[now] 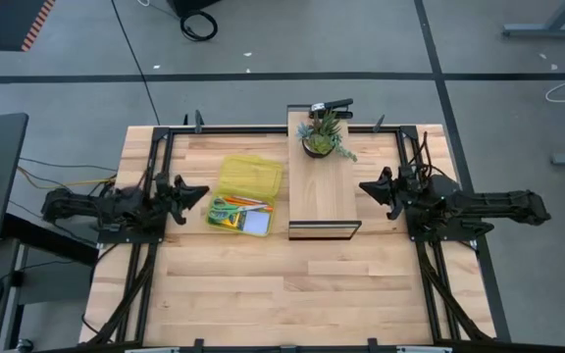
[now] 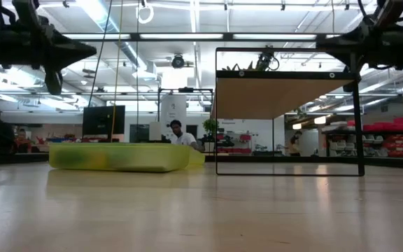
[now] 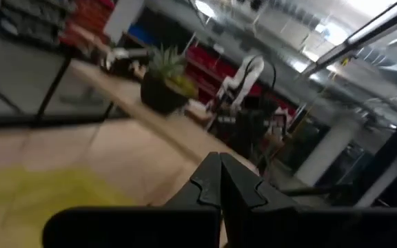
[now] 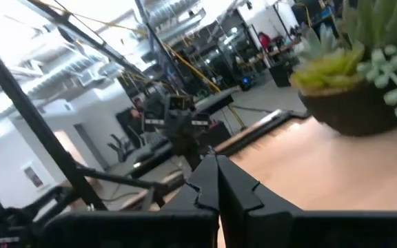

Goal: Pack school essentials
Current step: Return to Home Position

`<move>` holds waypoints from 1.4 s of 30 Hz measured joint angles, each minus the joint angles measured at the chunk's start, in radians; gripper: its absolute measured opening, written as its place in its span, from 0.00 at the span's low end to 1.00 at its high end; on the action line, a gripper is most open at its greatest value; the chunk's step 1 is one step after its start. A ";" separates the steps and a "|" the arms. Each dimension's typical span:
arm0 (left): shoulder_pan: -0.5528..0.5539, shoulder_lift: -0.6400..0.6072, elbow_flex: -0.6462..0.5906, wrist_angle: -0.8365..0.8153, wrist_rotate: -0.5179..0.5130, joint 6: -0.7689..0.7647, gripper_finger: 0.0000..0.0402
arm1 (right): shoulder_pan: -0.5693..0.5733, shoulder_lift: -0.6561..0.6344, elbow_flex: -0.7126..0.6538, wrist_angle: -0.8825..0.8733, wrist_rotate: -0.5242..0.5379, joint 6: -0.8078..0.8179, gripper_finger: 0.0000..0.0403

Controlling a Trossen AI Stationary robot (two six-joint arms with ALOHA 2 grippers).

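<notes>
Yellow case (image 1: pixel 253 176) contents I cannot read at table level, left gripper (image 1: pixel 199 193) hovering beside it, fingers together, right gripper (image 1: pixel 366 187) likewise

Translucent yellow case (image 1: pixel 251 176), green scissors (image 1: pixel 226 209), orange pencils (image 1: pixel 248 202), pale blue pad (image 1: pixel 257 225), green plant (image 1: pixel 327 130), dark pot (image 1: pixel 314 147), pale wood-grain table (image 1: pixel 292 284).

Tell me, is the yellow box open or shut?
Open. Seen from above, the yellow box lies folded out flat, and green scissors, orange pencils and a blue notepad show inside it.
</notes>
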 joint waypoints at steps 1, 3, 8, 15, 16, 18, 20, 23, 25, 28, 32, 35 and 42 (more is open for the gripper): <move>-0.011 0.000 0.000 -0.020 -0.010 -0.015 0.01 | 0.000 0.000 0.000 -0.014 0.004 0.002 0.01; -0.027 0.000 0.000 -0.063 -0.031 -0.041 0.02 | 0.000 0.001 0.000 -0.040 0.033 0.032 0.02; -0.038 0.001 0.000 -0.087 -0.035 -0.105 0.03 | 0.000 0.001 0.005 -0.055 0.040 0.041 0.06; -0.038 0.001 0.000 -0.098 -0.011 0.177 0.03 | 0.000 0.001 0.008 -0.064 0.033 -0.179 0.05; -0.038 0.001 0.000 -0.099 -0.011 0.230 0.03 | 0.000 0.001 0.008 -0.067 0.033 -0.198 0.05; -0.038 0.001 0.000 -0.099 -0.010 0.343 0.05 | 0.000 0.001 0.008 -0.082 0.033 -0.251 0.05; -0.038 0.001 0.000 -0.088 -0.010 0.427 0.07 | 0.000 0.001 0.008 -0.096 0.033 -0.284 0.05; -0.038 0.001 0.000 -0.079 -0.007 0.490 0.09 | 0.000 0.001 0.008 -0.096 0.033 -0.292 0.06; -0.038 0.001 -0.001 -0.077 -0.007 0.491 0.09 | 0.000 0.001 0.008 -0.096 0.033 -0.286 0.06; -0.038 0.001 -0.001 -0.077 -0.006 0.483 0.10 | 0.000 0.001 0.009 -0.096 0.033 -0.285 0.06; -0.038 0.001 -0.001 -0.074 -0.006 0.487 0.08 | 0.000 0.001 0.009 -0.096 0.033 -0.284 0.06; -0.038 0.001 -0.001 -0.069 -0.006 0.487 0.07 | 0.000 0.001 0.009 -0.096 0.033 -0.284 0.06; -0.038 0.001 -0.001 -0.068 -0.006 0.487 0.07 | 0.000 0.001 0.009 -0.096 0.033 -0.283 0.06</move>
